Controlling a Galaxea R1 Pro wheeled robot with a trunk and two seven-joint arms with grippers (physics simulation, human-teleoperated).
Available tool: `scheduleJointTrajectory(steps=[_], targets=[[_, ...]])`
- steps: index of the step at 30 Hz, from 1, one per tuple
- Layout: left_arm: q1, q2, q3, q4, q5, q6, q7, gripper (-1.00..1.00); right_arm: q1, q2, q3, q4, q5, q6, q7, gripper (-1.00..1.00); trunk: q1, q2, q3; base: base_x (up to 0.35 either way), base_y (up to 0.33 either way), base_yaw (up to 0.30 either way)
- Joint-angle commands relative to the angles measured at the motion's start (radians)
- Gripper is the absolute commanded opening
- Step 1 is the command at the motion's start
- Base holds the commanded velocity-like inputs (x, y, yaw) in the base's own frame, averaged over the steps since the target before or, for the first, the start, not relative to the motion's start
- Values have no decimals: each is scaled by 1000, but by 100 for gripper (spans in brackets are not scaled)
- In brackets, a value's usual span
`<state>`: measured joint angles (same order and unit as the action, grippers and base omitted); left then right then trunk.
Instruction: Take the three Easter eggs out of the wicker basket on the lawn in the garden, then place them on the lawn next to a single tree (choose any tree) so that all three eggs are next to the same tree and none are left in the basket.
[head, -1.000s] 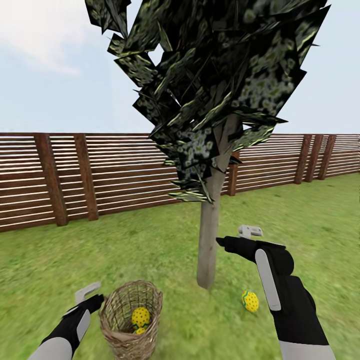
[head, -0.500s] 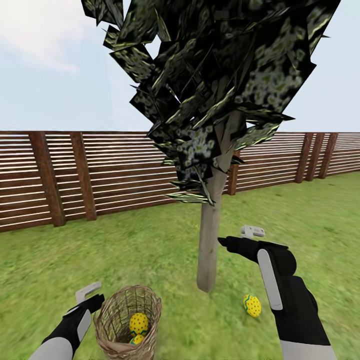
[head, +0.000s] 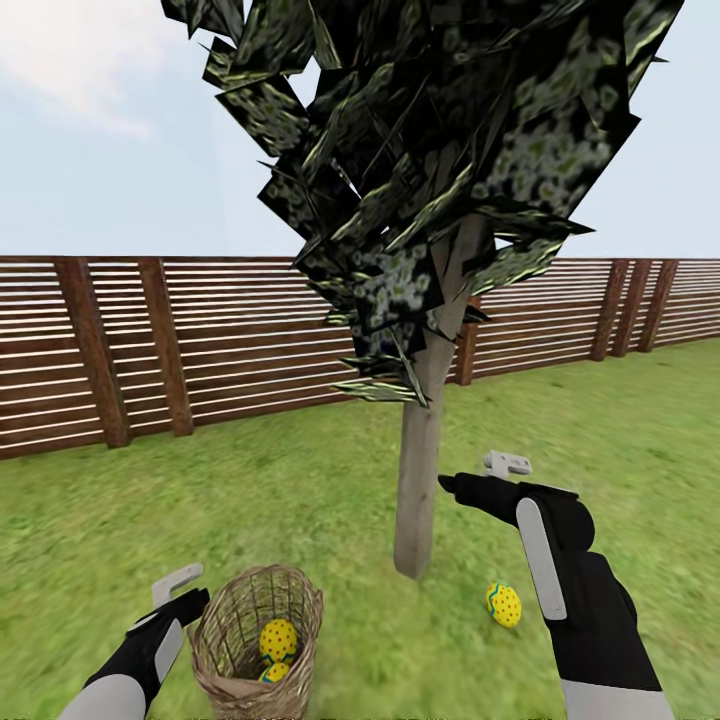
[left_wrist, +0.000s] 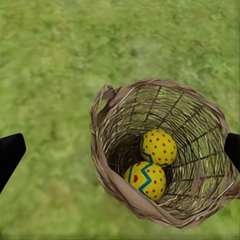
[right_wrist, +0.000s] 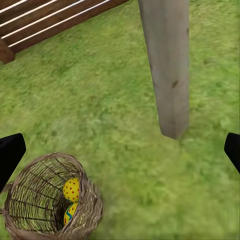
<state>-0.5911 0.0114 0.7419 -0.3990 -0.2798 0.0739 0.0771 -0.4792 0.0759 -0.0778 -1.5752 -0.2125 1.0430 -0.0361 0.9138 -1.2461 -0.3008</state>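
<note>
Head view: wicker basket (head: 256, 640) stands upright on the lawn (head: 300, 500) at about 7 o'clock from the tree (head: 422, 470) trunk base, near it but apart.

Two eggs lie inside the basket, touching each other. In the left wrist view the red-dotted egg (left_wrist: 159, 147) sits deeper in the basket (left_wrist: 150, 205); the zigzag egg (left_wrist: 145, 180), with blue bands and red dots, lies against it. Both also show in the right wrist view, the dotted one (right_wrist: 71, 189) over the zigzag one (right_wrist: 70, 213), inside the basket (right_wrist: 85, 210).

Third egg (head: 503, 604), yellow with red dots and a blue band, rests on the grass at about 4 o'clock from the trunk base, near the trunk, not touching it.

Left gripper (head: 176, 590): just beside the basket rim, at its 9 o'clock, over the grass. Left wrist view shows the two black fingertips (left_wrist: 10, 152) far apart at opposite edges of the frame, nothing between them: released, empty.

Right gripper (head: 452, 486): raised, at about 3 o'clock of the trunk, above and beyond the loose egg. Right wrist view shows its fingertips (right_wrist: 9, 152) likewise spread wide, with grass, the trunk (right_wrist: 167, 65) and the basket seen between them: released, empty.

Slatted wooden fence (head: 200, 340) runs behind the tree, across the 12 o'clock side of the lawn.
</note>
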Motion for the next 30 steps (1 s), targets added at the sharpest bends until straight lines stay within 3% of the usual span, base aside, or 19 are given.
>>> scheduleJointTrajectory(steps=[1,9,21,30], targets=[[-1,-1,5,-1,-10,5,0,100,-1,1,-2,-1,-7,4,-4,100,0,-1,-2,0,0,0],[-1,0,5,-1,-11,6,0,100,-1,0,-6,1,-7,4,-4,100,0,-1,-11,60,0,-59],[-1,0,5,0,-12,6,0,100,-2,-1,-80,5,-5,4,-5,100,0,-1,-26,243,0,-136],[-1,-1,5,0,-12,6,0,100,-2,-1,-89,1,-6,4,-5,100,0,-1,-29,52,0,-38]])
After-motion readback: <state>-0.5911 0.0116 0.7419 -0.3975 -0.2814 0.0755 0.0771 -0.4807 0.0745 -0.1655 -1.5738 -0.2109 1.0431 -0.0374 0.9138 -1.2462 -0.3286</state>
